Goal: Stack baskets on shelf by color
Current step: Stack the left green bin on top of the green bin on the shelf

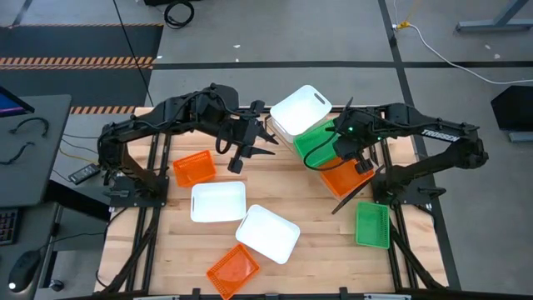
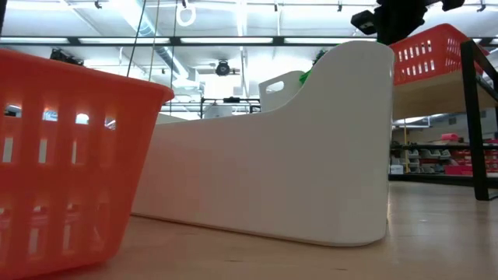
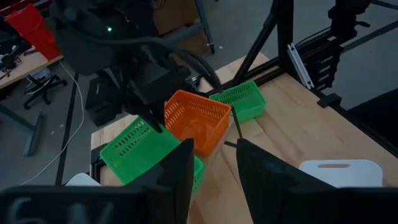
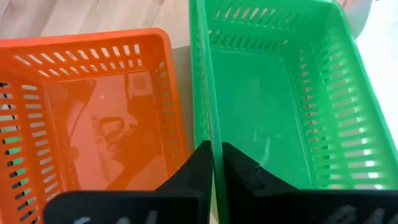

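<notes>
1. The right hand [image 4: 212,163] hangs over the shelf at the counter's far right; its fingers are pinched together on the near rim of a green basket [image 4: 280,93], right where that rim meets the orange basket [image 4: 93,106] beside it.
2. The left hand [image 1: 250,152] hovers over the far middle of the counter [image 1: 175,250], fingers apart and gripping nothing, pointed toward the shelf.
3. The shelf [image 1: 354,196] slants along the far right. On it, from the far end: a white basket [image 1: 301,108], the gripped green one [image 1: 316,142], then the orange one [image 1: 343,177], the three touching in a row.
4. Two more white baskets lie on the counter, one in the middle [image 1: 218,202] and one just nearer the front [image 1: 267,234], their corners close together.
5. An orange basket [image 1: 194,168] sits at the left, below the left arm; another orange one [image 1: 232,270] is at the front edge.
6. A lone green basket [image 1: 372,225] lies at the right, near the shelf's near end.
</notes>
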Controlling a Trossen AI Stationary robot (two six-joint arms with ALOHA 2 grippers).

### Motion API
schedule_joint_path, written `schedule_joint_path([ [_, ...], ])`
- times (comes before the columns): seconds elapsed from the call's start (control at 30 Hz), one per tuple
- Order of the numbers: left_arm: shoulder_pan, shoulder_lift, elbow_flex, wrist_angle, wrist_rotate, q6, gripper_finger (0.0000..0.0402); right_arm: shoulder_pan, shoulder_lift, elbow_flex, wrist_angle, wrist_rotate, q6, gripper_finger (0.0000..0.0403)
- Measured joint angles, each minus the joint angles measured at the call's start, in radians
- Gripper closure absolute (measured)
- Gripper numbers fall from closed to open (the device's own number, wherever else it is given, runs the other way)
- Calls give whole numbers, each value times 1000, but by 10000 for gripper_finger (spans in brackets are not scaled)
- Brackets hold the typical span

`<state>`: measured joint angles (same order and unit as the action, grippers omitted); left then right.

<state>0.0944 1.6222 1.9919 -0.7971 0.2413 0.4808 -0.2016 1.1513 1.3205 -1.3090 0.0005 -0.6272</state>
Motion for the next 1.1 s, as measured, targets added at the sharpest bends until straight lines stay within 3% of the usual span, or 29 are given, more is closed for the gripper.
schedule_joint_path([
  [0.43, 0, 0, 0, -2, 0, -6, 274, -44, 0, 0, 14, -53, 26, 344],
  [0.7, 0, 0, 0, -16, 0, -6, 274, -43, 0, 0, 10, -54, 19, 396],
  [1.1, 0, 0, 0, -17, 0, -39, 275, -52, -36, 0, 43, -21, 54, 359],
])
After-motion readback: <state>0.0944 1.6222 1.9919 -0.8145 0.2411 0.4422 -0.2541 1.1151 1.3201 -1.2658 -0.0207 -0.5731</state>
